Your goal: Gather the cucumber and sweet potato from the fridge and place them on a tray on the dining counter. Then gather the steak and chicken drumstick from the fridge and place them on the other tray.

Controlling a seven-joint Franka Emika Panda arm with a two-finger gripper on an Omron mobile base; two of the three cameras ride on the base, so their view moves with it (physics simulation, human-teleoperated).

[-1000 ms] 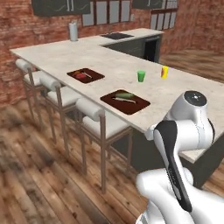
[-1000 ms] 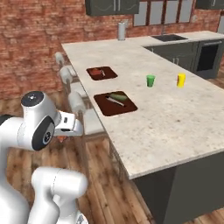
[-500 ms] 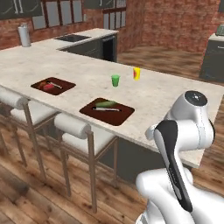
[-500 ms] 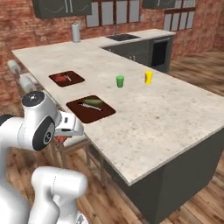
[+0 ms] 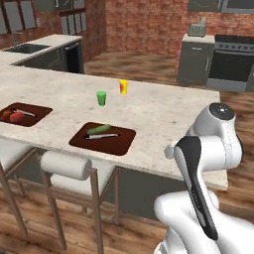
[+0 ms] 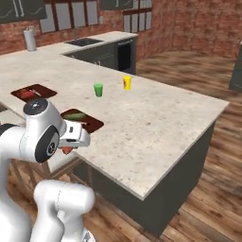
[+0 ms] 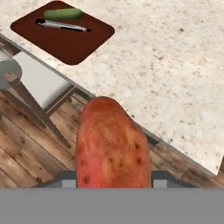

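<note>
sweet potato [image 7: 113,144] sits lengthwise in my gripper [image 7: 113,183], jaws closed on its sides at a middling width, and it fills the lower centre of the hand view. i read this as the carry leg of the first half of the task: the cucumber [image 7: 62,13] already lies on the near tray [image 7: 65,41], next to a thin utensil [image 7: 63,26] i can't quite identify, so the potato is the piece left to deliver there. from the left base view the near tray [image 5: 106,141] rests close to the counter edge [image 5: 163,124] above a stool [image 5: 67,166], while the far tray [image 5: 30,115] holds something reddish, too small for me to name. a green cup [image 5: 101,97] and a yellow cup [image 5: 123,87] stand farther back on the counter, well apart from both trays. next i'd want to bring the hand over the bare part of the near tray, beside the cucumber, lower gently and only then let go, since a rounded potato may roll toward the edge.
</note>
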